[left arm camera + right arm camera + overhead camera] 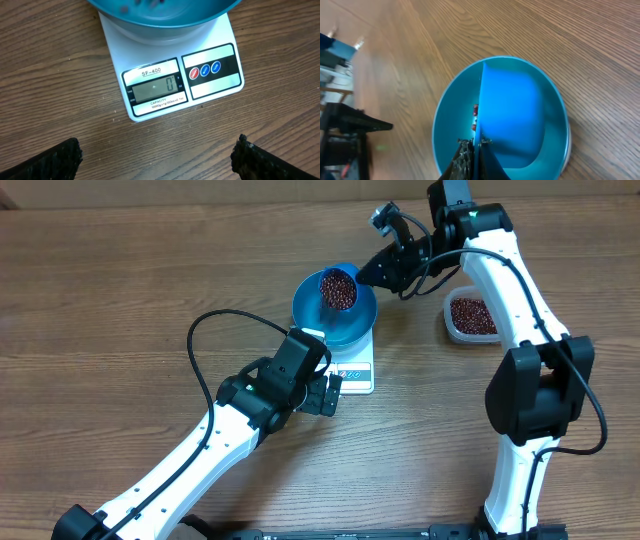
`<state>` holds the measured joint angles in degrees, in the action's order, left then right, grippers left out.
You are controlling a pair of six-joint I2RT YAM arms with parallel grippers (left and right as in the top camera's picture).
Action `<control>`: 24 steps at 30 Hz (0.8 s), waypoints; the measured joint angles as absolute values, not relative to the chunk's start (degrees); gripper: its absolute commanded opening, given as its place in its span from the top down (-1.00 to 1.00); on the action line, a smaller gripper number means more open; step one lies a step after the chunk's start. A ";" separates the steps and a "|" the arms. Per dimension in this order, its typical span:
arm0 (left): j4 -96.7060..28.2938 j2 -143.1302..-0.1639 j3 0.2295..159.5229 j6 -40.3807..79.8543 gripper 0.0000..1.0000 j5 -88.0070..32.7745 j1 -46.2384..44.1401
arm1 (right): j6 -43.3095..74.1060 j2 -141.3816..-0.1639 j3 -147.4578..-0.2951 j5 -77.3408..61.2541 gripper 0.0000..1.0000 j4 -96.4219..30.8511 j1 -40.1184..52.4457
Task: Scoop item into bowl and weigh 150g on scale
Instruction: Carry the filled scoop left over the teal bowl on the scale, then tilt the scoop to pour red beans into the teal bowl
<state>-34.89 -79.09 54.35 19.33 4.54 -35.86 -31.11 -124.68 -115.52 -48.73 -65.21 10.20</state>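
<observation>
By right gripper (375,272), scoop (510,115) of beans (338,290) was held tight above bowl (305,315) on scale (358,370). Fingers of left gripper (328,392) were spread wide, near side of scale. Tipping should be done slowly, number watched.

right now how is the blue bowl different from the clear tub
The bowl is round and bright blue; the tub is clear with rounded corners. The bowl sits on the scale; the tub stands on the bare table. Beans cover the tub's floor; in the bowl only a few show, beside the full scoop held over it. Both are open-topped.
</observation>
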 measured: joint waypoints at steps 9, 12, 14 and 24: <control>-34.89 -79.09 54.35 19.33 -0.99 4.54 -35.86 | -31.11 -124.68 -120.62 -45.82 0.93 -68.47 12.27; -34.89 -79.09 54.35 19.33 -0.99 4.54 -35.86 | -31.11 -124.68 -121.95 -45.60 0.93 -69.89 12.99; -34.89 -79.09 54.35 19.33 -0.99 4.54 -35.86 | -31.11 -124.68 -122.04 -45.06 0.93 -70.19 13.50; -34.89 -79.09 54.35 19.33 -0.99 4.54 -35.86 | -31.14 -123.48 -122.04 -36.84 0.93 -70.94 15.55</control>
